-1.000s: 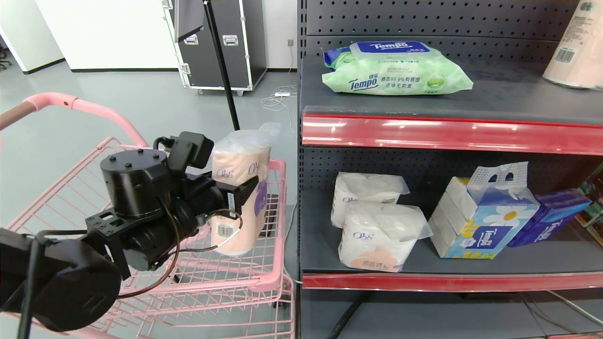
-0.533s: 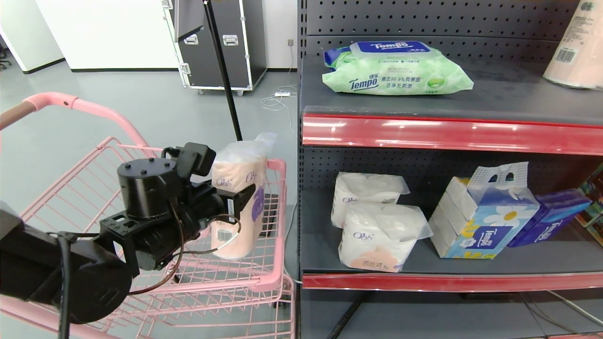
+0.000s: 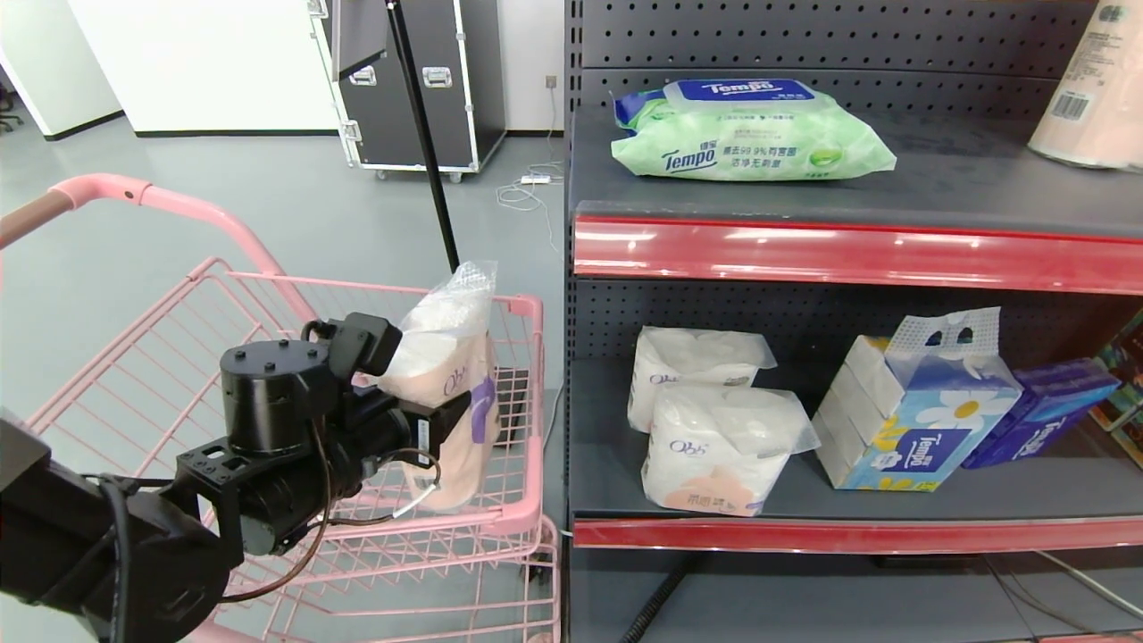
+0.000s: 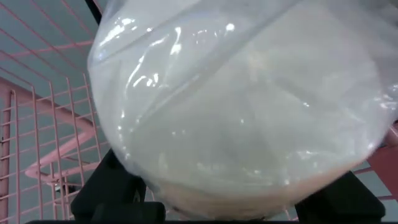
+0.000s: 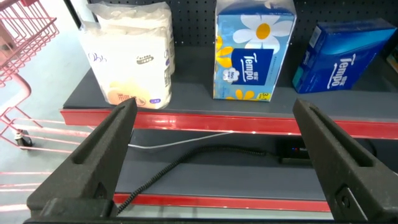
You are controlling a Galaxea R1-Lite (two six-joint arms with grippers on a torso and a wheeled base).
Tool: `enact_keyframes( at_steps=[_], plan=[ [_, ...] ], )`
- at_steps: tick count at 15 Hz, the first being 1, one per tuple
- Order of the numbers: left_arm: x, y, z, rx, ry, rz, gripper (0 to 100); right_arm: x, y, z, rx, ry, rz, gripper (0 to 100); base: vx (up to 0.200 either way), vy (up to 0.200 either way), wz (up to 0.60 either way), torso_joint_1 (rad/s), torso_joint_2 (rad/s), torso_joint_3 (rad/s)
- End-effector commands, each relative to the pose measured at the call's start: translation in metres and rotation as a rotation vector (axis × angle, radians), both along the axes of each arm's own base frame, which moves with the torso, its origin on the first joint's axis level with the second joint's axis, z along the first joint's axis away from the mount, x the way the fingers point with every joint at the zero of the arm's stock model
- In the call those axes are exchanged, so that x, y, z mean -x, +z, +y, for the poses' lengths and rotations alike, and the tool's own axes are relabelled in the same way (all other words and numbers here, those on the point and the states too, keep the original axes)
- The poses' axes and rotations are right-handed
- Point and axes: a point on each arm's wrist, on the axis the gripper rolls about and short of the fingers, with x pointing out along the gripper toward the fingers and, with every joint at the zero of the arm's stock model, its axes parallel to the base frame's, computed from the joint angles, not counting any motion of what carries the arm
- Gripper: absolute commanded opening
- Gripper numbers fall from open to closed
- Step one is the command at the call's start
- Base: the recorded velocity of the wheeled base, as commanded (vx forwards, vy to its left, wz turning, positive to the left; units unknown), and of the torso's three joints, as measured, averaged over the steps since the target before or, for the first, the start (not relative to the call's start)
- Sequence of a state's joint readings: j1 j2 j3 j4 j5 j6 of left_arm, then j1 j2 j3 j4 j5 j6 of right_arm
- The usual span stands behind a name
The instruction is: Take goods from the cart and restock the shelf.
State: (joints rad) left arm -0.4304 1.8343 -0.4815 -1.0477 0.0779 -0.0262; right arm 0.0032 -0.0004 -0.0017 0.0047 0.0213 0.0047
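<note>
Pink wire cart (image 3: 534, 402) stands just beside the dark metal shelf (image 3: 804, 536). In the cart's corner nearest the shelf is the clear-wrapped pack of peach-and-white toilet rolls (image 3: 451, 348), tilted, its crimped top poking above the rim. The left gripper (image 3: 433, 406) has its jaws pinching this pack across the middle. In the left wrist view the pack (image 4: 249, 106) bulges between the two black fingers (image 4: 112, 193). Whether its base rests on the cart floor cannot be told. The right gripper (image 5: 211, 168) hangs before the lower shelf board (image 3: 1027, 491), jaws spread wide with nothing between them. On that board sit two white roll packs (image 3: 714, 446), a blue flowered tissue pack (image 3: 929, 420) and a dark blue box (image 3: 1045, 411). A green wipes pack (image 3: 750, 134) lies on the board above.
</note>
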Motion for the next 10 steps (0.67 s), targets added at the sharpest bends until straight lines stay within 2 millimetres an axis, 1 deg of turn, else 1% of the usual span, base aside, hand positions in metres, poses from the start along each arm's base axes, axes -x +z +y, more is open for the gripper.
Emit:
enact_keyframes(
  at_steps=[1,5,7,9,10],
  plan=[
    [-0.002,-0.006,-0.001,-0.007,0.013,0.004,0,0.0,0.0,0.0,0.0,0.0,0.001,100,0.0,0.0,0.0,0.0,0.0,0.0],
    [-0.01,-0.021,-0.004,-0.009,0.076,-0.055,0,0.0,0.0,0.0,0.0,0.0,0.001,100,0.0,0.0,0.0,0.0,0.0,0.0],
    [0.001,-0.03,-0.001,-0.047,0.089,-0.049,0,0.0,0.0,0.0,0.0,0.0,0.001,100,0.0,0.0,0.0,0.0,0.0,0.0],
    [0.002,-0.032,0.001,-0.061,0.082,-0.048,0,0.0,0.0,0.0,0.002,0.0,0.0,100,0.0,0.0,0.0,0.0,0.0,0.0],
    [-0.007,-0.026,-0.001,-0.036,0.088,-0.085,0,0.0,0.0,0.0,0.002,0.0,0.0,100,0.0,0.0,0.0,0.0,0.0,0.0]
  ],
)
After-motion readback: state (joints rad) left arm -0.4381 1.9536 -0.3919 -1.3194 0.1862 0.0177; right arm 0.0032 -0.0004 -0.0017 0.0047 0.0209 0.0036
